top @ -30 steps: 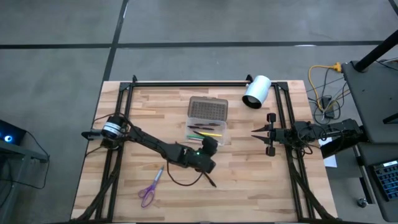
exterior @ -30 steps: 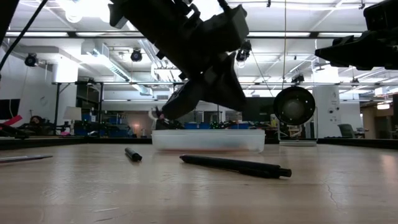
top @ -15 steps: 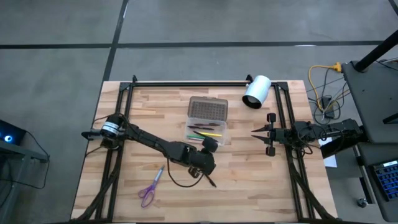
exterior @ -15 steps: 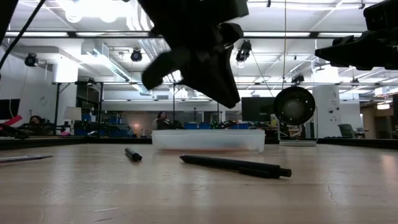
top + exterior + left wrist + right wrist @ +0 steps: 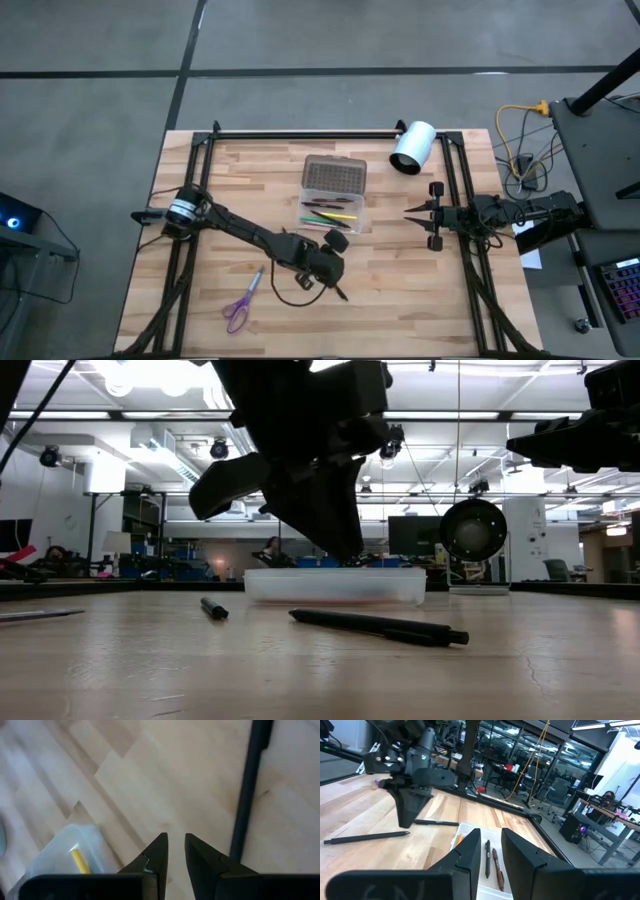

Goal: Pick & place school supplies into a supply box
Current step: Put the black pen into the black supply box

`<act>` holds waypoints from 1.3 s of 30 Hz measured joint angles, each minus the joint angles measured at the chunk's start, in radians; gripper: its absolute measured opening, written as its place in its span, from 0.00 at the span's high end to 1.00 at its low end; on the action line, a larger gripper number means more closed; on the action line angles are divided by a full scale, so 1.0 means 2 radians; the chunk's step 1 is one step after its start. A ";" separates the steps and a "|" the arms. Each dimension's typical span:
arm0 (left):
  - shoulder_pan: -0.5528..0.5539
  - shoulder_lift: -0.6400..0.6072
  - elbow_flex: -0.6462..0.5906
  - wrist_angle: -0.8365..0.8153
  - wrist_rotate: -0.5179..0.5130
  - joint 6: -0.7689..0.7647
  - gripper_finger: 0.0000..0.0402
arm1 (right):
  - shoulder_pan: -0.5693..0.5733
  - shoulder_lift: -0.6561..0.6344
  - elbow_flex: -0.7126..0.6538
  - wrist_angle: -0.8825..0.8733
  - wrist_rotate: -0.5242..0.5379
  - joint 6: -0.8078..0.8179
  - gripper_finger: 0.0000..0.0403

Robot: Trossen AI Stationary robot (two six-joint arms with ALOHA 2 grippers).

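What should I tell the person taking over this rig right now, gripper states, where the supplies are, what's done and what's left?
Left gripper: empty, fingers nearly closed, above the table just in front of the supply box.
Right gripper: parked at the table's right side, off the wood, holding nothing, fingers slightly apart.
Done: several pens and pencils lie in the open box, including a yellow pencil.
Left: a long black pen on the table close by the left gripper, a short black pen nearer the table's left, and the purple scissors at the front left.
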 joint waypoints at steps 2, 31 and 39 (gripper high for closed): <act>-0.003 0.007 0.013 -0.011 0.001 0.000 0.88 | 0.000 0.000 0.000 0.000 0.000 0.000 0.83; -0.019 0.069 0.096 -0.108 0.047 -0.014 0.88 | 0.000 0.000 0.000 0.000 0.000 0.000 0.83; -0.021 0.111 0.180 -0.156 0.049 -0.041 0.88 | 0.000 0.000 0.000 0.000 0.000 0.000 0.83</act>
